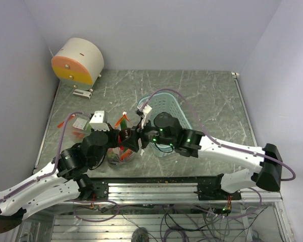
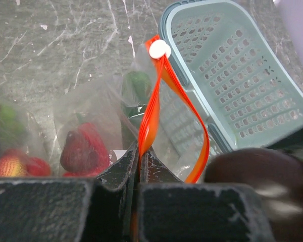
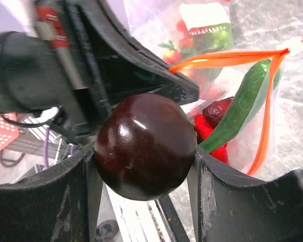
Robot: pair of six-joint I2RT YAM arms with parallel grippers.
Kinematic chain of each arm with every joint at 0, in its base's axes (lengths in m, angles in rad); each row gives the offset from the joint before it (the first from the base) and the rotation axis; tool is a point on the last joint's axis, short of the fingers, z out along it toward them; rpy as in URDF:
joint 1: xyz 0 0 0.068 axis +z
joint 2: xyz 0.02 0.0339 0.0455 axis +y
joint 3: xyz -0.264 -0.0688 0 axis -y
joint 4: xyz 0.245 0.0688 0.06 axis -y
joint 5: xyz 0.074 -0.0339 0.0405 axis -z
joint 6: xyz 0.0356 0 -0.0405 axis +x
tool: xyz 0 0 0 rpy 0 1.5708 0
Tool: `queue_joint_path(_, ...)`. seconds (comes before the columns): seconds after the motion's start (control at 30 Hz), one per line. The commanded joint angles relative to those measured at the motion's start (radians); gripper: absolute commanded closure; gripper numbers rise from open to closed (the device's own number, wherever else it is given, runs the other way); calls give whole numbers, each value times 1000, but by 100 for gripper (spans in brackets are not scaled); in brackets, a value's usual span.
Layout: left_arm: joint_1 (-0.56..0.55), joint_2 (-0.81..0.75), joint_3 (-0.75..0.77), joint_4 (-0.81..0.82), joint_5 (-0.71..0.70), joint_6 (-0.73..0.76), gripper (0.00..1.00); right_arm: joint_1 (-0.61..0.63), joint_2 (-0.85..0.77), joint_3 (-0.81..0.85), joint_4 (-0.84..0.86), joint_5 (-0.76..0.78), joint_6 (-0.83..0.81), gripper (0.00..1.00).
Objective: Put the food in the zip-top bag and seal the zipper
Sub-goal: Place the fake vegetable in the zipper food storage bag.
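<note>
Catching this one mid-fill, by the look of it. Got the left pincer (image 2: 140, 160) squeezed fully shut on the thin orange-red zipper strip (image 2: 152, 108) at bottom centre of the left wrist frame, presumably to hold the mouth of the floppy clear plastic zip-top bag (image 2: 93, 108) up off the grey marbled counter (image 2: 65, 40) and make dropping things in easy. Can see a loop in the strip to the right of the grip, so calling it not sealed yet. Got the right pincer (image 3: 144, 164) partly open and wrapped snugly round a glossy dark maroon round toy fruit (image 3: 146, 136), dead centre of the right wrist frame, parked just beside that open mouth – guessing for the drop. Spotting a red toy strawberry (image 2: 83, 151) and a long green toy chilli (image 3: 240, 106) inside the bag too. Find the bag itself at lower centre-left of the overhead frame, just beside the light-blue plastic mesh basket (image 1: 178, 103). Can't tell about leftovers in the basket from here. Would watch for the fruit clipping the strip on release.
</note>
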Motion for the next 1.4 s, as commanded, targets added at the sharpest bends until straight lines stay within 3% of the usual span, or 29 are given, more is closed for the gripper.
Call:
queue_joint_path(0.0, 0, -35, 26, 28, 19, -9, 93, -5, 94, 28, 85, 33, 15, 90)
queue_joint_path(0.3, 0, -128, 73, -51, 36, -30, 93, -7, 244, 33, 61, 305, 76, 89)
queue_joint_path(0.47, -1, -167, 78, -52, 48, -31, 93, -6, 306, 108, 29, 361, 68, 73)
queue_joint_path(0.57, 0, -154, 81, -62, 48, -34, 93, -6, 324, 156, -10, 375, 57, 40)
queue_joint_path(0.63, 0, -154, 71, -58, 47, -37, 93, -3, 314, 164, -15, 364, 43, 6)
queue_joint_path(0.67, 0, -157, 63, -53, 44, -39, 93, -1, 304, 164, -16, 356, 35, 1)
queue_joint_path(0.93, 0, -165, 10, -17, 12, -49, 93, 11, 173, 153, -112, 307, 11, 0)
queue_joint_path(1.13, -1, -168, 16, -24, -1, -46, 93, 11, 65, 98, -163, 375, 33, 0)
queue_joint_path(1.37, 0, -171, 32, -35, -6, -41, 93, 9, 134, 119, -233, 452, 73, 17)
